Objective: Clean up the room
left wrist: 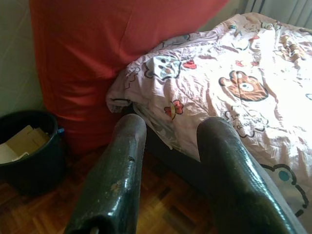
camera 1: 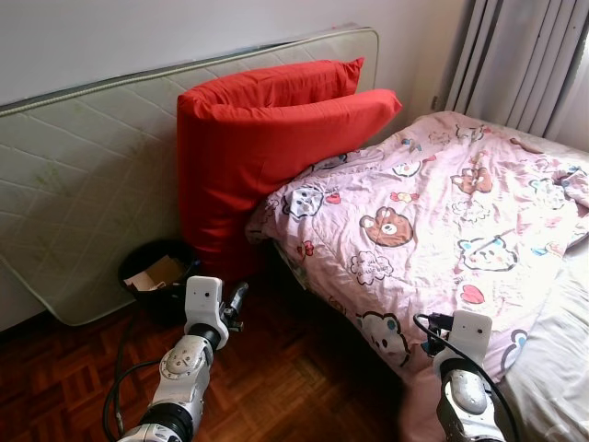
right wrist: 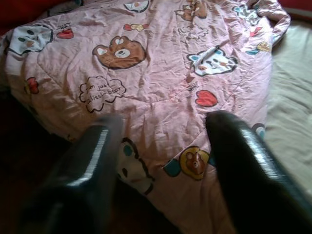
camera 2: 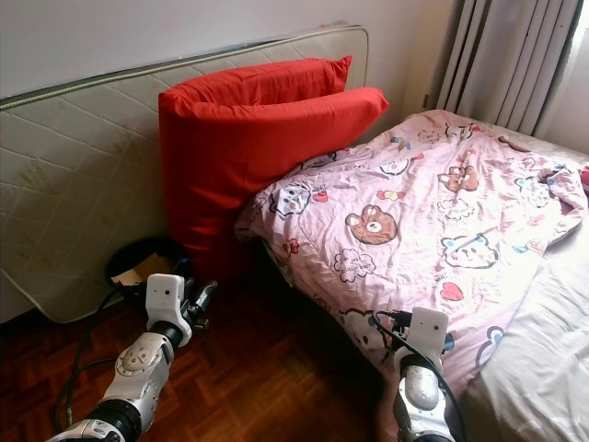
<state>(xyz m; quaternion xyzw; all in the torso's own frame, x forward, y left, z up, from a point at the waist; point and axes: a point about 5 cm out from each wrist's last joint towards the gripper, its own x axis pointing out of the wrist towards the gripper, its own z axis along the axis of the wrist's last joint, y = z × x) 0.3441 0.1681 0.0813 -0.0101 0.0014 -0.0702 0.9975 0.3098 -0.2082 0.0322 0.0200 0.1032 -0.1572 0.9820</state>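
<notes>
A pink quilt [camera 1: 433, 212] with cartoon bears lies rumpled across the bed, and its near edge hangs toward the floor. One big folded red cushion leans against an upright mattress [camera 1: 83, 203], with its corner resting on the quilt. My left gripper [camera 1: 237, 299] hovers low over the floor, between the bin and the bed's corner. In the left wrist view it is open [left wrist: 173, 126] and empty. My right gripper [right wrist: 163, 122] is also open and empty, just above the quilt's hanging edge.
A black bin [camera 1: 156, 276] holding cardboard scraps stands on the parquet floor [camera 1: 276, 387] at the foot of the mattress. Pale bare sheet [camera 1: 552, 368] shows at the right of the bed. Grey curtains [camera 1: 534, 55] hang behind it. A black cable [camera 1: 115, 396] trails beside my left arm.
</notes>
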